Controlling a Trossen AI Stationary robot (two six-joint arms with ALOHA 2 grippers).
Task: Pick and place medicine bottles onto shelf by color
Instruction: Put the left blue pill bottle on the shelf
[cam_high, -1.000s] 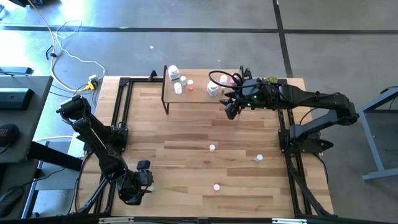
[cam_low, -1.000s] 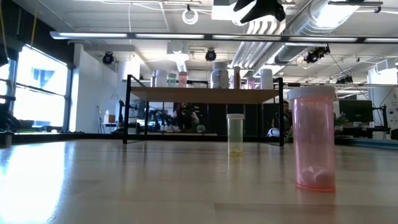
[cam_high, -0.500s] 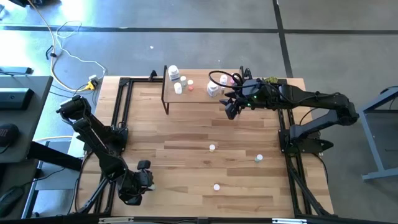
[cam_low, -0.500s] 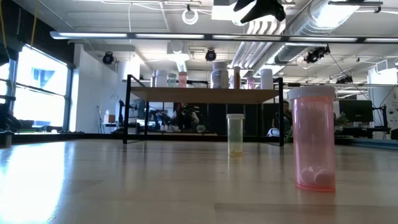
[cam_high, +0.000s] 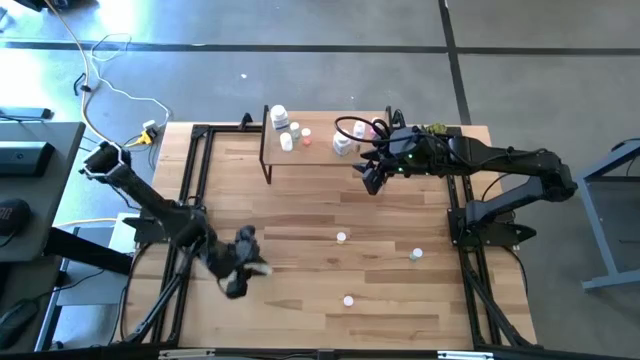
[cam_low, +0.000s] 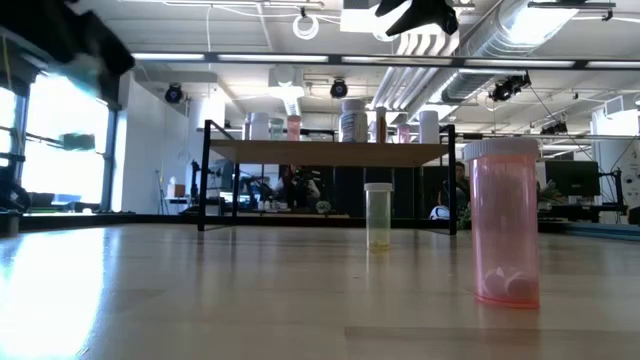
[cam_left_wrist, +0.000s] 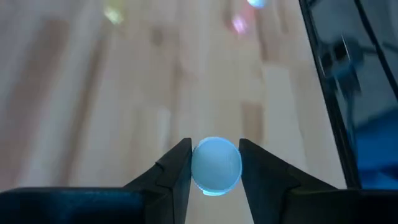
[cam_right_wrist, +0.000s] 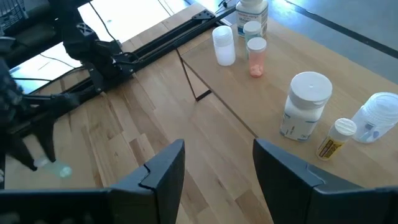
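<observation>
Low view: pink bottle (cam_low: 504, 222) holds pale pills; yellow bottle (cam_low: 379, 215) behind.

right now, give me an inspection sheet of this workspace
surface: wood-plank table.
job's things: shelf at the far edge carries several bottles; three more stand loose on the table, among them a pink one and a yellow one.
clutter: nothing seen.
end effectors: left end effector shut on a white-capped bottle, above the near-left table; right end effector open, empty, beside the shelf.
cables: white cable on the floor beyond the table.
surroundings: concrete floor; a second table at the left.
</observation>
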